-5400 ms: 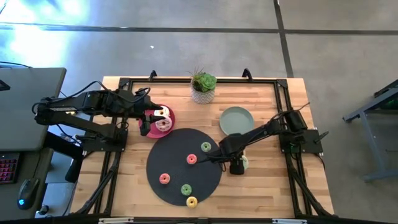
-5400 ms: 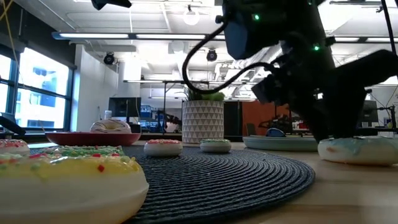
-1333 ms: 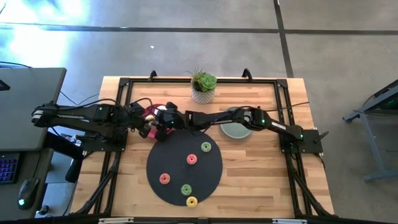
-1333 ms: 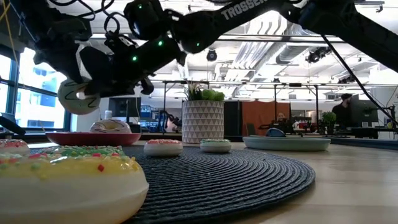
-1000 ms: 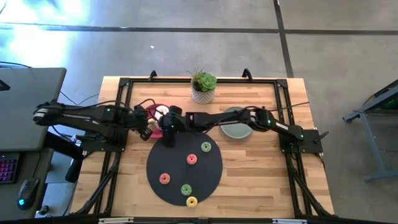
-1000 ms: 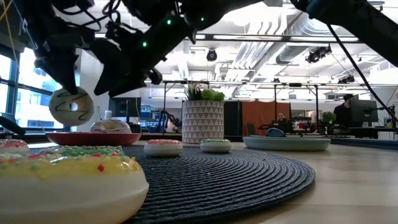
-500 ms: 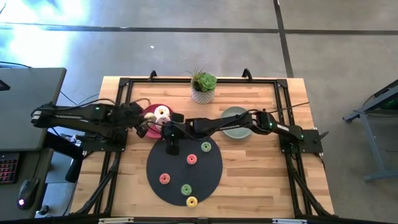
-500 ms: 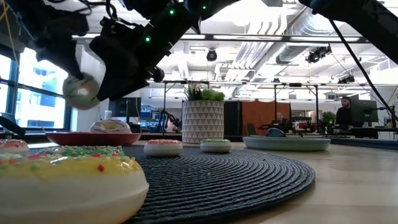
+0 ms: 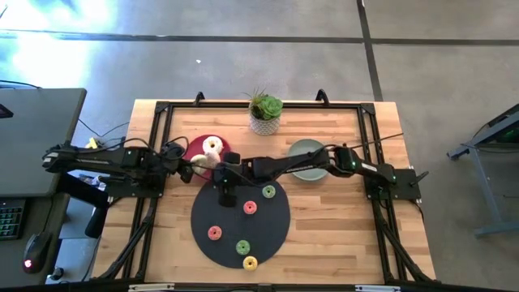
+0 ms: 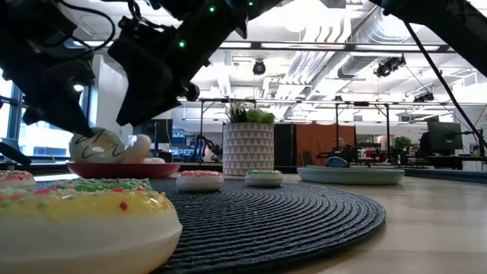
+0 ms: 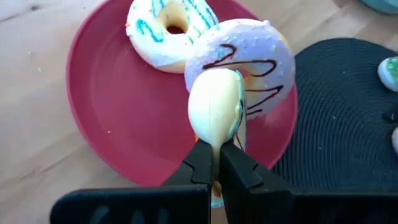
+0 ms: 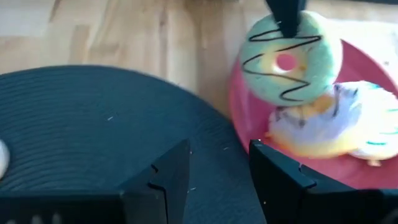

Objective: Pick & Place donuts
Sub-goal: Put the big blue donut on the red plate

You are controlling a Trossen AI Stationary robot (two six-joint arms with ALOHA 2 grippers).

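Note:
My left gripper (image 9: 190,169) is shut on the green-frosted donut (image 12: 292,59), which shows edge-on in the left wrist view (image 11: 216,109), at the near edge of the red plate (image 9: 192,148). A white donut with blue drizzle (image 11: 171,28) lies flat on the plate. A pale lilac donut with dark drizzle (image 11: 255,59) leans on it. My right gripper (image 9: 225,193) is open and empty over the far left part of the black mat (image 9: 219,215). Five mini donuts lie on the mat, among them a green one (image 9: 268,191) and a red one (image 9: 250,208). My left gripper pinches the ring of the green-frosted donut (image 11: 214,140) between its two fingers, one on the frosted face and one on the cream underside. The fingers come from the table's left, slanting down. The donut stands on edge; whether its lower edge (image 10: 99,157) touches the plate, I cannot tell.
A sage-green plate (image 9: 308,158) lies right of the red one, partly under my right arm. A potted plant (image 9: 265,113) stands at the far edge. A yellow mini donut (image 10: 84,221) and a green one lie close before the low camera.
My left gripper has drawn back toward the table's left edge and gone down, bringing the green-frosted donut from above the plate down to its rim, still held on edge. My right gripper has gone from beside the plate toward the near edge, over the mat.

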